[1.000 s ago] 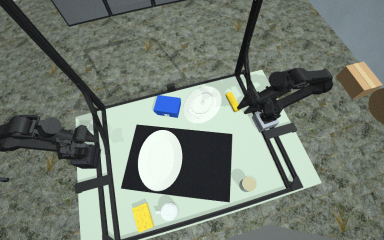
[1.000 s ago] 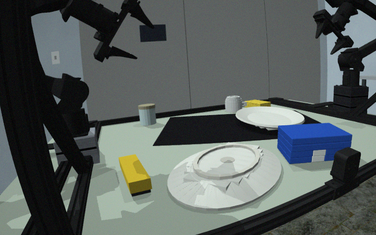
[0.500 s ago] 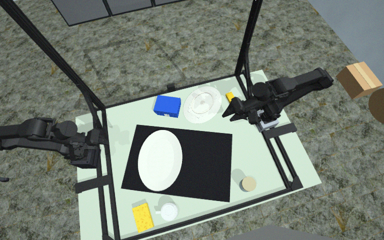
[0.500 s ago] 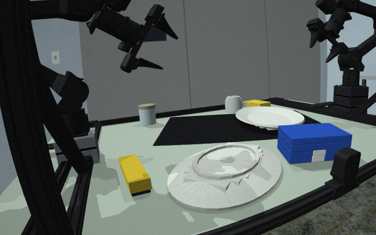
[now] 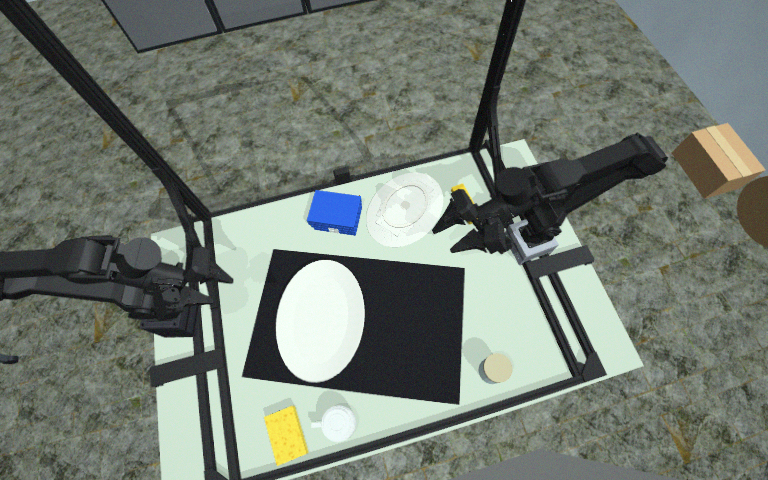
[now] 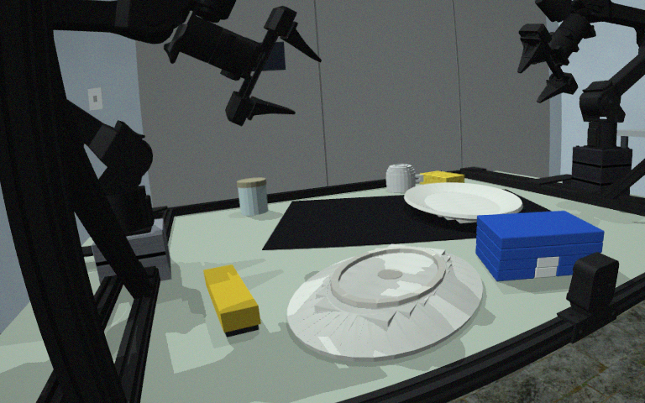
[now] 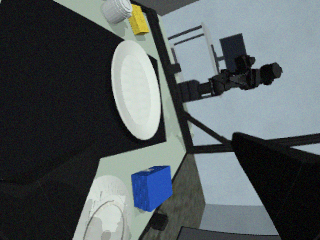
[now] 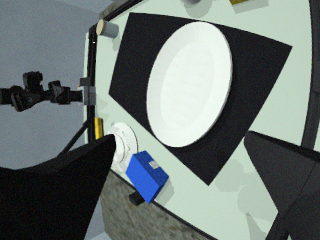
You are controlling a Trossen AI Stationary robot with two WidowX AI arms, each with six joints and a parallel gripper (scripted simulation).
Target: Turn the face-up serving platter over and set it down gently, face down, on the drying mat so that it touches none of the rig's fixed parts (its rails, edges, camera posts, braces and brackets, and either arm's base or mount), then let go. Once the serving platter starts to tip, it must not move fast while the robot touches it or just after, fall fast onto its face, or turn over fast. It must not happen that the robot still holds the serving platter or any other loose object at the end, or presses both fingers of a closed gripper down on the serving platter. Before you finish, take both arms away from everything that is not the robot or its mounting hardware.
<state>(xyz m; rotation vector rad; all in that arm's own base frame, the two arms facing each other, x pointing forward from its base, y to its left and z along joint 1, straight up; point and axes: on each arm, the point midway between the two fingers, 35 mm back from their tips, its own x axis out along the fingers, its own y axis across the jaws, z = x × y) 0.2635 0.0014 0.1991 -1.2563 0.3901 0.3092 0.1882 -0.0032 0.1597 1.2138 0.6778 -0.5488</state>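
Note:
The white oval serving platter (image 5: 320, 319) lies face up on the left part of the black drying mat (image 5: 365, 325). It also shows in the exterior view (image 6: 463, 199), the left wrist view (image 7: 136, 98) and the right wrist view (image 8: 190, 83). My left gripper (image 5: 443, 240) (image 6: 306, 86) is open and empty, in the air at the table's far right corner, well away from the platter; the exterior view shows it high up. My right gripper (image 5: 220, 291) (image 6: 530, 85) is open and empty, raised beside the left rail, a short way from the platter's rim.
A round plate (image 5: 404, 208) lies face down behind the mat, with a blue box (image 5: 334, 212) beside it and a yellow block (image 5: 459, 187) under the left gripper. A canister (image 5: 497, 367), a mug (image 5: 338, 423) and a yellow sponge (image 5: 285, 434) stand near the front. Black rails and posts frame the table.

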